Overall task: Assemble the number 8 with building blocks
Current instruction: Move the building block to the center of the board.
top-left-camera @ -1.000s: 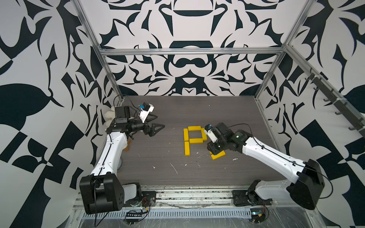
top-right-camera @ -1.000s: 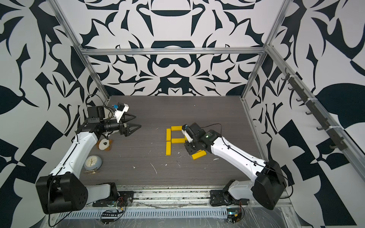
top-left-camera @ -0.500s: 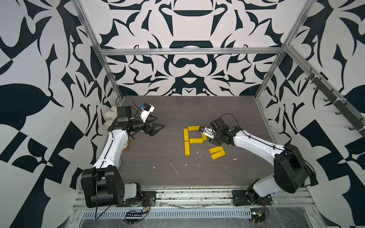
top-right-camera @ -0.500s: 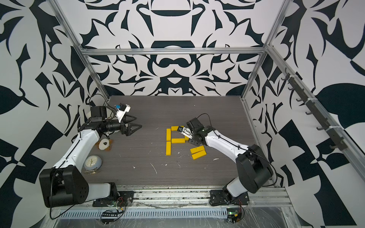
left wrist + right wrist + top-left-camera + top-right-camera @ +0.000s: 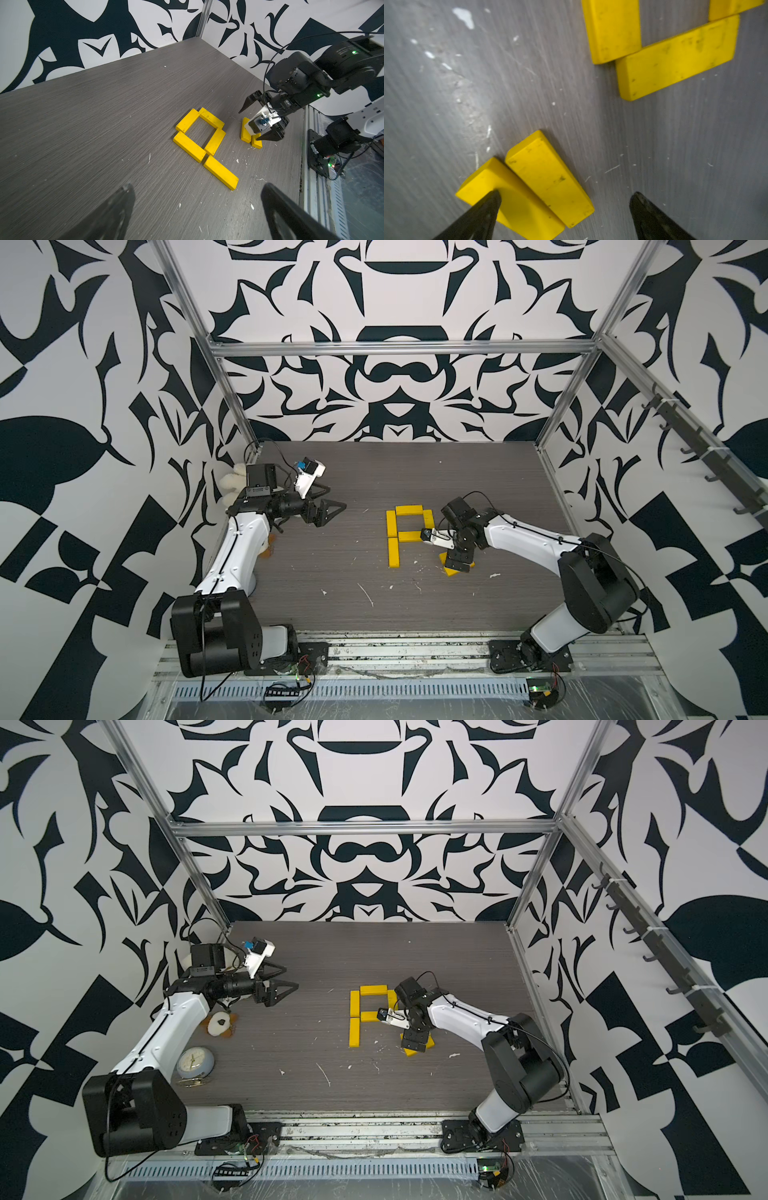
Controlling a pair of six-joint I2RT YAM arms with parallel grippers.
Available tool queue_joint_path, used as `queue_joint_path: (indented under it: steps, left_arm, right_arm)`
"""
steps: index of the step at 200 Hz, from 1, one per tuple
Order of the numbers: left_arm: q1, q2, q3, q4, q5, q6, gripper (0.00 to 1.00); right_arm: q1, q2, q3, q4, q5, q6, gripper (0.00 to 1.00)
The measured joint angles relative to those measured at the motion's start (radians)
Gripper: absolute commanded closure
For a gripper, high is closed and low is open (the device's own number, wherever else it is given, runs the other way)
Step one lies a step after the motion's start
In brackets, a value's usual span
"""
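Note:
Five yellow building blocks lie flat mid-table as part of the number 8 (image 5: 409,509) (image 5: 372,990): a closed upper loop with one bar (image 5: 393,552) running down from its left side. Two loose building blocks (image 5: 449,571) (image 5: 246,131) lie side by side to the right of it. My right gripper (image 5: 457,562) (image 5: 566,195) hangs over them, open. One block (image 5: 548,178) lies between its fingers, and one fingertip (image 5: 492,199) is over the other block (image 5: 512,199). My left gripper (image 5: 337,498) (image 5: 196,191) hovers open and empty, well left of the figure.
A white plush toy (image 5: 230,485) sits at the left wall behind my left arm. A small round clock (image 5: 195,1063) and a brown-and-white trinket (image 5: 220,1027) lie by the left arm's base. White flecks dot the table. A metal rail (image 5: 415,647) edges the front.
My right gripper has opened wide and swung from the figure's upper right bar to above the two loose blocks. The left arm has hardly moved.

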Motion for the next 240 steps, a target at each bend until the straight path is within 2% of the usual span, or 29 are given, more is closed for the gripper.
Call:
queue_joint_path:
  steps: [42,137,240]
  left_arm:
    - [0.000,0.000,0.000,-0.002,0.000,0.000,0.01]
    - [0.000,0.004,0.001,-0.006,0.000,0.000,0.01]
    - [0.000,0.024,0.001,-0.010,0.000,0.001,0.00]
  right_arm:
    - [0.008,-0.037,-0.047,0.007,0.006,-0.010,0.01]
    - [-0.047,-0.033,0.001,0.082,-0.084,-0.039,0.01]
    - [-0.096,0.021,0.003,0.119,-0.004,-0.058,0.01]
